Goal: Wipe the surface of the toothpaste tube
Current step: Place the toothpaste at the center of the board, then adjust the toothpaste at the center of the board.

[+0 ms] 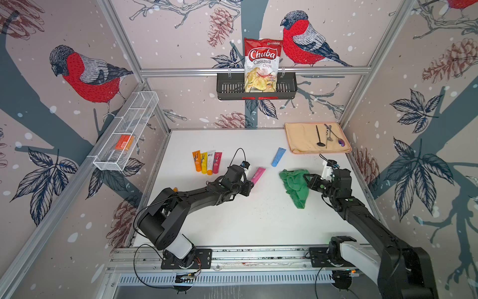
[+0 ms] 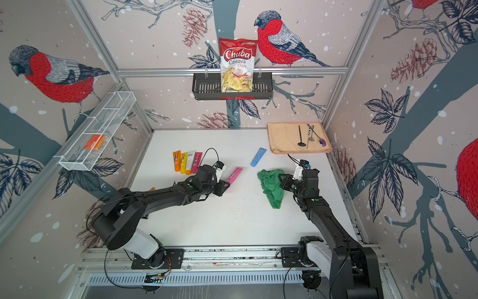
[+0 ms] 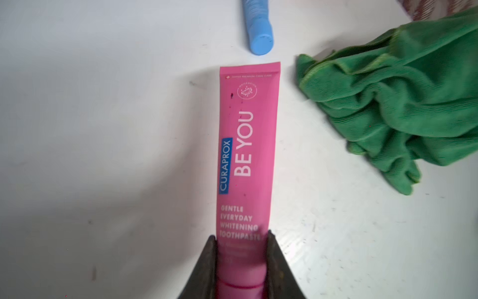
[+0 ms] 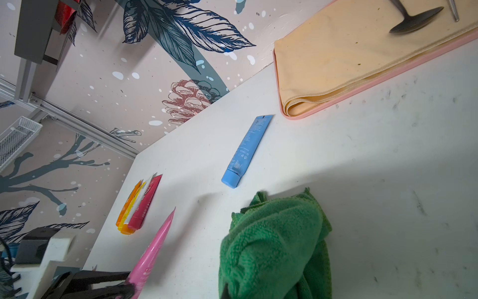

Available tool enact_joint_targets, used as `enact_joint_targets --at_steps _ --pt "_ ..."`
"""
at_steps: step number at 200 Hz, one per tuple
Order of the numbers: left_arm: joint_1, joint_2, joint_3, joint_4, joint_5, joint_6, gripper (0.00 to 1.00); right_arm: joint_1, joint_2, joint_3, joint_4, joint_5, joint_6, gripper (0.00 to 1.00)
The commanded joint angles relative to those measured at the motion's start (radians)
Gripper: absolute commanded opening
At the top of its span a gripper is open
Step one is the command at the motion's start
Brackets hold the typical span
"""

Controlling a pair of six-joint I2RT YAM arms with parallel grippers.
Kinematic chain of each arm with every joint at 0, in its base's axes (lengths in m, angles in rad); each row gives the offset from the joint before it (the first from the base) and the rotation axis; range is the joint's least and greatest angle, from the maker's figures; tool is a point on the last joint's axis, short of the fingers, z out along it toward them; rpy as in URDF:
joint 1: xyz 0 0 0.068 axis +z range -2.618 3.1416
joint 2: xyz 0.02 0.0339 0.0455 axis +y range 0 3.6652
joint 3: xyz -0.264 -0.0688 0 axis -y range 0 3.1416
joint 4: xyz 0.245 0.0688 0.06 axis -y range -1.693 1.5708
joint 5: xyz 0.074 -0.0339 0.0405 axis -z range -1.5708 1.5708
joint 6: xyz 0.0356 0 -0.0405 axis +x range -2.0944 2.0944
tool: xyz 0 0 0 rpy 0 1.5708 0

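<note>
Toothpaste tube, pink, clamped at cap end by left hand, jaws narrowed onto both sides of it, printed face turned toward wrist camera, a few dark specks near crimped end. Seen in both top views around middle of white surface, crimped end aimed toward far right and apparently raised off surface, with shadow beside it in right wrist view. Right hand closed tight on green cloth, cloth bunched at fingertips, remainder draped below; unclear whether touching surface. Cloth just beside tube's crimped end, small gap between. Blue tube flat on surface just beyond pink crimp, cap end nearest it. Four more tubes side by side toward far left: orange, yellow, white, red. Beige mat in far right corner, with cutlery on top.
</note>
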Motion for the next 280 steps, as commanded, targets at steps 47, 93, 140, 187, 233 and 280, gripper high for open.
enact_joint_targets --at_steps 47,93,140,187,233,280 --pt "-0.050 0.118 0.042 -0.094 0.051 0.058 0.33 0.001 0.004 0.003 0.042 -0.029 0.007 0.00" --pt "0.039 0.091 0.073 -0.150 0.258 0.059 0.54 0.001 0.006 0.003 0.050 -0.042 0.010 0.00" --pt "0.129 0.089 0.191 -0.266 0.366 0.101 0.63 0.004 0.030 0.008 0.075 -0.072 0.019 0.00" --pt "0.188 0.191 0.221 -0.309 0.530 0.135 0.57 0.004 0.028 0.019 0.082 -0.093 0.025 0.00" --pt "0.190 0.206 0.257 -0.359 0.561 0.135 0.56 0.004 -0.007 0.010 0.086 -0.114 0.035 0.00" --pt "0.188 0.235 0.280 -0.455 0.530 0.158 0.56 0.004 -0.037 -0.005 0.096 -0.133 0.046 0.00"
